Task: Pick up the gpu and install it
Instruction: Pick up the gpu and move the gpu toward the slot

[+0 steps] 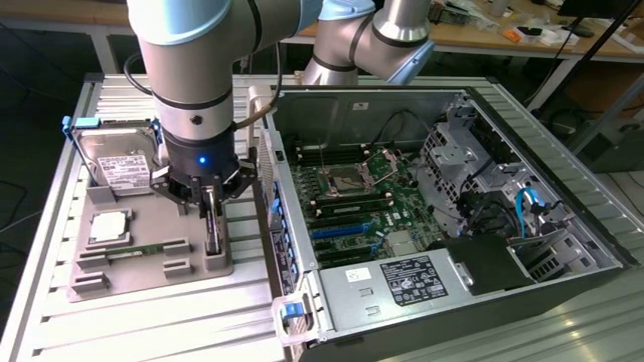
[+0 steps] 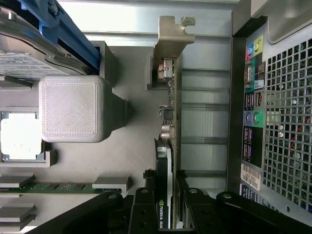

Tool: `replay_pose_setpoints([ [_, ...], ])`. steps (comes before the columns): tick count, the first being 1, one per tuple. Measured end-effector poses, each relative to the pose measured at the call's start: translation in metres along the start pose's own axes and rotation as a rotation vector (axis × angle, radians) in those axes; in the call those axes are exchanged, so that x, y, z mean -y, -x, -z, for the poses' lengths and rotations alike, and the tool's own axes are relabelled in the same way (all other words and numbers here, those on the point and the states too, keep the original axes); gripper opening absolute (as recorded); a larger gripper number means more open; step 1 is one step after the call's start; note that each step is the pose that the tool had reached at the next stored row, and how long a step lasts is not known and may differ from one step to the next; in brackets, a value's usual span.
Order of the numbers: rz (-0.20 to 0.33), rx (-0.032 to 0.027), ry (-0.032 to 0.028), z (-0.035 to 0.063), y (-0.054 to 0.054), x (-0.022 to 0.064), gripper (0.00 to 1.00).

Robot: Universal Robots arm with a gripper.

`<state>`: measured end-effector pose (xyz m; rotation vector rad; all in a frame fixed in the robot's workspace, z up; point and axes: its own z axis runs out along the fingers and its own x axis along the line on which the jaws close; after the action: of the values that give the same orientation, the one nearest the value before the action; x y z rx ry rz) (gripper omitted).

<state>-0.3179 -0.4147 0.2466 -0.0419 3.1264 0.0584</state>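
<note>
The gpu (image 2: 170,126) stands on its long edge in a slot of a grey printed holder tray (image 1: 151,268), just beside the open computer case (image 1: 563,173), on the exterior view's left. It is a thin, rigid card with a metal bracket (image 2: 170,44) at one end. It looks light but fragile, with exposed chips, so the flat faces near the middle seem the safest place to take hold. The gripper (image 2: 165,178) reaches straight down over it, its fingers (image 2: 146,204) closed against both faces of the card. A hard drive (image 1: 116,162) and a memory stick (image 1: 136,249) lie in the same tray.
</note>
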Motion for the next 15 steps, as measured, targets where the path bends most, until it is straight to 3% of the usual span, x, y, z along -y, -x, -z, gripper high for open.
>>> replay_pose_setpoints([
  [9,0.000,0.0003,-0.0002,0.0067,0.000,-0.0002,0.27],
  [15,0.000,0.0028,-0.0002,0.0194,0.000,-0.0007,0.27],
])
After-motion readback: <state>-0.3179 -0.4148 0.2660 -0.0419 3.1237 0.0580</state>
